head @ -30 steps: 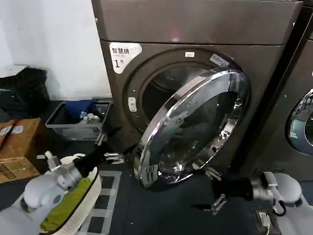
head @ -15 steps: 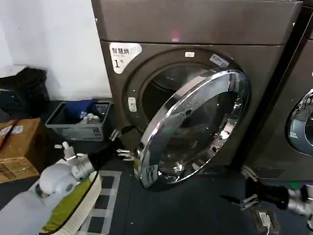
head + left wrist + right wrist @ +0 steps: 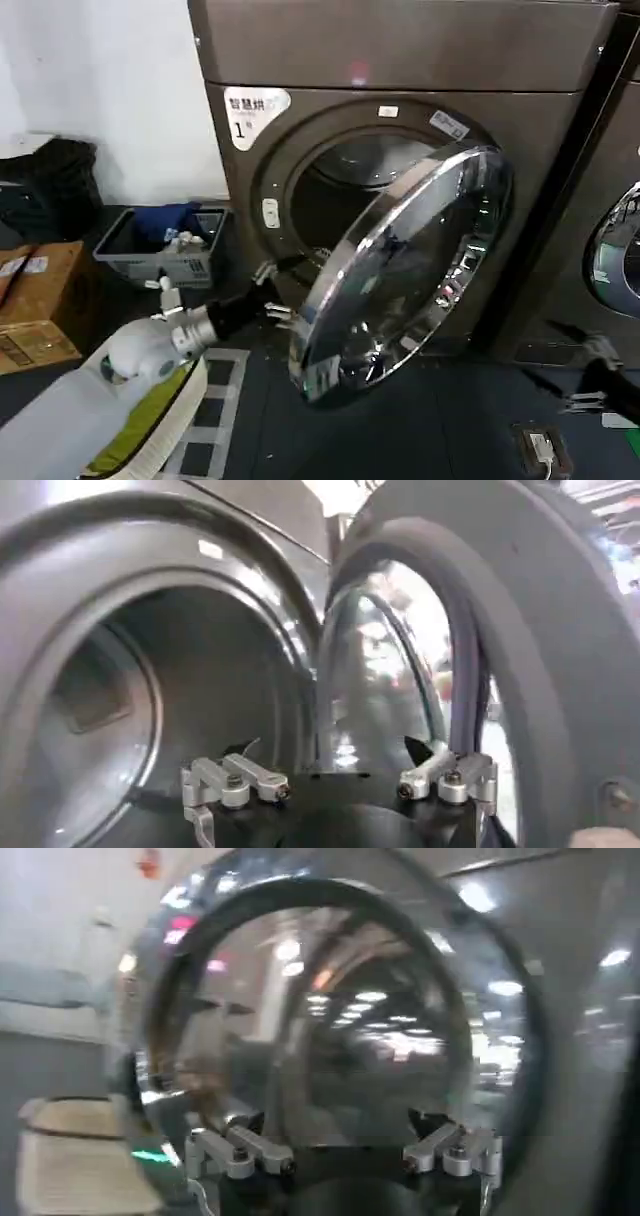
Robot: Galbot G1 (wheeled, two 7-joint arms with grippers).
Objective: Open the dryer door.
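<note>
The brown-grey dryer carries a white "1" label, and its drum opening is exposed. The dryer door, chrome-rimmed with dark glass, stands swung partly outward, hinged on its right. My left gripper is open at the opening's lower left, just behind the door's free edge. In the left wrist view the open left gripper points between the drum and the door's grey inner face. My right gripper is open, low at the far right. The right gripper faces the door's outer glass.
A grey crate and a cardboard box stand on the floor at the left. A white basket with green cloth lies under my left arm. The neighbouring machine stands at the right, with a small device on the floor.
The door has swung further outward. My left gripper moved right, in behind the door's free edge. My right arm drew back from under the door to the far right.
</note>
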